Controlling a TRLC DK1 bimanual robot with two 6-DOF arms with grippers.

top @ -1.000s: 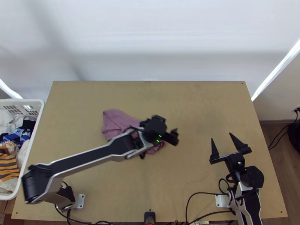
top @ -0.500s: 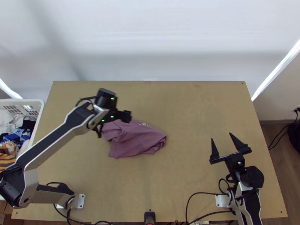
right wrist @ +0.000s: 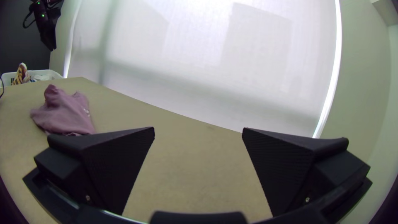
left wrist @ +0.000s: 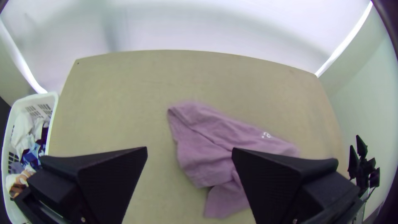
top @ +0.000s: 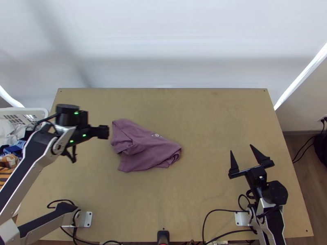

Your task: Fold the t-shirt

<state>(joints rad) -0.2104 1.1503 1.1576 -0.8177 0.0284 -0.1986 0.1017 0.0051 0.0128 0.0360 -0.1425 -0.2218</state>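
Observation:
My left gripper [top: 98,132] hangs over the table's left part, to the left of the t-shirt; in the left wrist view the same gripper [left wrist: 189,151] is open and holds nothing. The mauve t-shirt [top: 147,149] lies bunched on the table, left of its middle, with a small white print near its upper edge. In the left wrist view the t-shirt [left wrist: 211,145] lies partly behind one finger. Low over the table's right part my right gripper [top: 242,153] stands open, well apart from the cloth; its own wrist view shows that gripper [right wrist: 198,130] with nothing in it.
A white basket [top: 47,112] of mixed clothes stands at the table's left edge, partly behind the left arm. Bare wooden table [top: 204,122] stretches between the t-shirt and the right gripper. Black cables [top: 218,210] run along the near edge.
My left gripper has swung from above the t-shirt's right part leftward past its left side, uncovering the cloth. The t-shirt and the right arm have kept their places.

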